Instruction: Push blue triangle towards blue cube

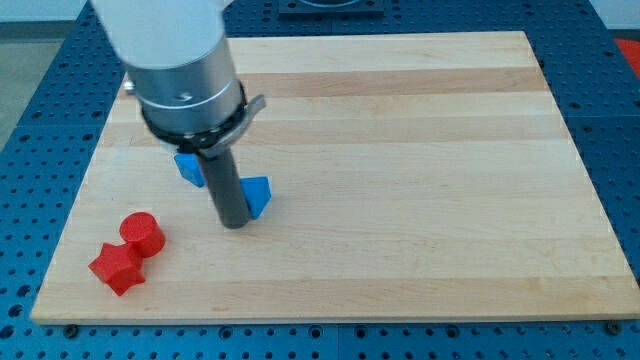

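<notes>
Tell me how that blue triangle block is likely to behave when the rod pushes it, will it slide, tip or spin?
The blue triangle looks rigid and sits low on the smooth wooden board, so it should slide, not tip. My tip stands against its left side, below centre, so an off-centre push may spin it. The blue cube lies partly hidden behind the rod.

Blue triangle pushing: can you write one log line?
my tip: touching blue triangle, its left | blue cube: up-left, partly hidden | red blocks: bottom-left
</notes>
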`<control>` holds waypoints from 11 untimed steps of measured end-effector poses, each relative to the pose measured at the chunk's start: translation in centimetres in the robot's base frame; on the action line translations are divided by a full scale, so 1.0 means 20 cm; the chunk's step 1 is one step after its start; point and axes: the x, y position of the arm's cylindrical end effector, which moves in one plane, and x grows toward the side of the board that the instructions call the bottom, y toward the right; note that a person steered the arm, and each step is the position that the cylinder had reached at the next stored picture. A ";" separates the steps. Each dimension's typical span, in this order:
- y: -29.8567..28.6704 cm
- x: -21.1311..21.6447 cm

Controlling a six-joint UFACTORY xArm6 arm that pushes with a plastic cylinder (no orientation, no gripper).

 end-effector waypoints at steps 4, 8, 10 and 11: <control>0.47 -0.01; 0.08 -0.14; 0.06 -0.22; 0.05 -0.27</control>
